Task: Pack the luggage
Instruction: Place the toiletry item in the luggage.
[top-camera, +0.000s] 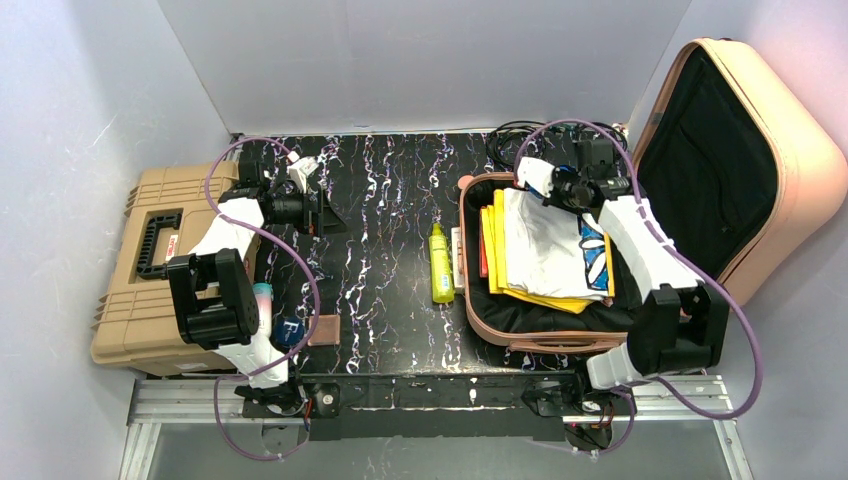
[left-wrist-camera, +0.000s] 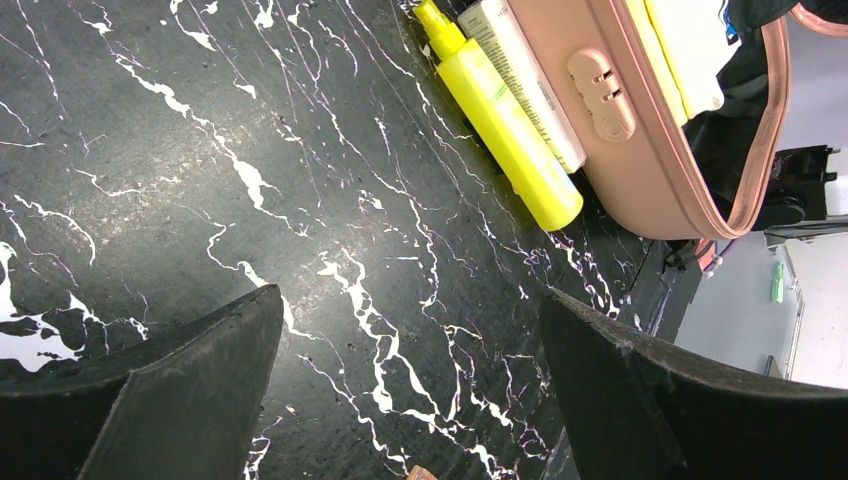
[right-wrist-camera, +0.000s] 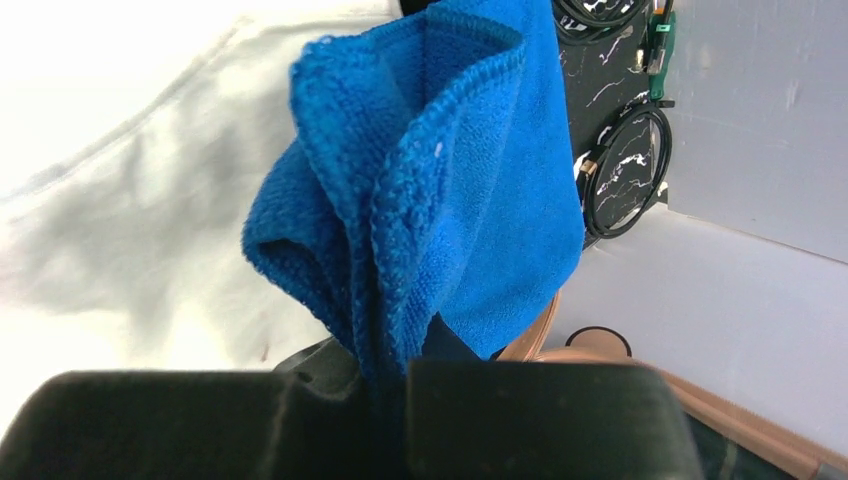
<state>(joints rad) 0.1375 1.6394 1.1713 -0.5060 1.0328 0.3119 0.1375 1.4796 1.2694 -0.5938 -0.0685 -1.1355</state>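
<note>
Black marbled table (top-camera: 390, 290) carries the open luggage (top-camera: 800, 150) at its right end, lid raised. By the left wrist view, the left gripper (left-wrist-camera: 410, 300) gapes wide over bare tabletop, holding nothing, near a yellow bottle (left-wrist-camera: 510, 130) lying beside the shell. By the right wrist view, the right gripper (right-wrist-camera: 395, 385) pinches a blue cloth (right-wrist-camera: 450, 180) above white fabric (right-wrist-camera: 120, 200).

No lettering is legible; the red label (top-camera: 172, 246) on the toolbox (top-camera: 125, 210) is too small.

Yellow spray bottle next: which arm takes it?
Left, probably. The left gripper is open and empty over the table, with the yellow spray bottle in its wrist view. The right gripper is shut on a blue cloth above the suitcase.
</note>
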